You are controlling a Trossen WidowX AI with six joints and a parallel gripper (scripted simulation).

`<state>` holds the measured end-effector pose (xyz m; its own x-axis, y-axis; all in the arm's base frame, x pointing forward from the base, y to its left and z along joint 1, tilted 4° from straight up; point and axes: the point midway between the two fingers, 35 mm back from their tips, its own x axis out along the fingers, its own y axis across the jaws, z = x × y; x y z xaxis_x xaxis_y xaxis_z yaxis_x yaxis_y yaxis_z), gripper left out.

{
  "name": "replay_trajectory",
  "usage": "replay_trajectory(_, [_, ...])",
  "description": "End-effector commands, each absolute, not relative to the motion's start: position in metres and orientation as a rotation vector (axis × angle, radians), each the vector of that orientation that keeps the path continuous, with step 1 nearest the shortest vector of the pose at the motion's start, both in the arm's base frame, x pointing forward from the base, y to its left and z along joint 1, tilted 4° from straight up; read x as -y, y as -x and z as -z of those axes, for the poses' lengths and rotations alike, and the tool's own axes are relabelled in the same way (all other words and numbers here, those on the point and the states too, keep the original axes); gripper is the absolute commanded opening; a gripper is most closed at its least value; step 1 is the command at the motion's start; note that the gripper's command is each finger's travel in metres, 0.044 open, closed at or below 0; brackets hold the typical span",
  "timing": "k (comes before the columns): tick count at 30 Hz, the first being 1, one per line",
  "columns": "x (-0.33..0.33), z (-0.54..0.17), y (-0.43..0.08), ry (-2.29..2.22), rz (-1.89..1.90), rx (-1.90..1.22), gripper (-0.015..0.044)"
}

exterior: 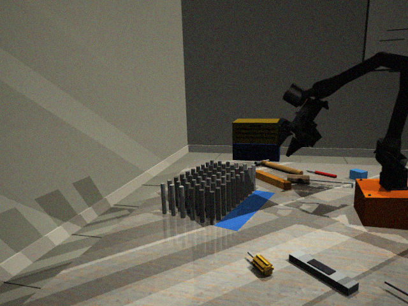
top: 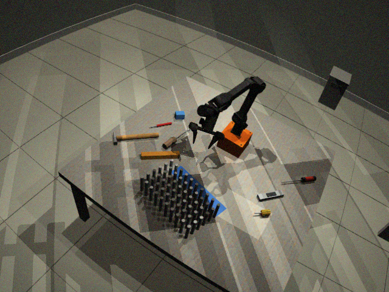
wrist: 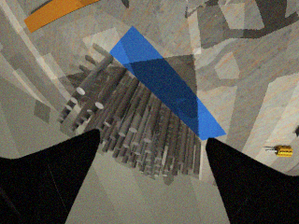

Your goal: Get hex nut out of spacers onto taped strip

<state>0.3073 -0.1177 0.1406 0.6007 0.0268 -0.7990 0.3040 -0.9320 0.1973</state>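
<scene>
The metal spacers (top: 217, 211) (exterior: 182, 201) (wrist: 99, 105) stand upright in a dense field. The blue taped strip (top: 219, 208) (exterior: 243, 210) (wrist: 173, 84) lies along the field's side toward the robot base; no nut shows on it. The hex nut cannot be made out in any view. A tool with a brown handle (top: 169, 142) (exterior: 298, 178) and a long thin shaft, its end bent in the exterior view, lies on the table beyond one end of the field. My gripper (top: 201, 145) (exterior: 284, 150) (wrist: 153, 140) is open and empty, raised above the table and touching nothing.
An orange bar (top: 160, 154) (exterior: 273, 179) (wrist: 61, 14), hammer (top: 138, 136) (exterior: 282, 167), red pen-like tool (top: 163, 125) (exterior: 325, 173) and blue block (top: 179, 115) (exterior: 357, 173) lie around the brown-handled tool. Opposite are a yellow screwdriver (top: 265, 212) (exterior: 262, 264) (wrist: 284, 150), grey level (top: 270, 195) and red-black screwdriver (top: 308, 179).
</scene>
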Motion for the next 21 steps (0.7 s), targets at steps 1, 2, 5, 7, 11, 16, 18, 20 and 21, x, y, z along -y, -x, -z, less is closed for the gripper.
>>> replay_trajectory(1, [0.118, -0.140, -0.308, -2.502, 1.237, -0.275, 0.0426])
replay_trajectory(2, [0.118, -0.138, -0.311, -2.456, 1.204, -0.293, 0.0440])
replay_trajectory(5, [0.119, -0.126, -0.327, -2.182, 1.019, -0.379, 0.0440])
replay_trajectory(7, [0.118, -0.118, -0.337, -1.980, 0.899, -0.420, 0.0440])
replay_trajectory(11, [0.114, -0.106, -0.355, -1.568, 0.689, -0.465, 0.0440])
replay_trajectory(16, [0.104, -0.095, -0.370, -1.045, 0.477, -0.465, 0.0440])
replay_trajectory(18, [0.099, -0.092, -0.373, -0.836, 0.407, -0.452, 0.0440])
replay_trajectory(20, [0.094, -0.090, -0.376, -0.627, 0.347, -0.433, 0.0440])
replay_trajectory(21, [0.091, -0.090, -0.377, -0.523, 0.320, -0.422, 0.0440])
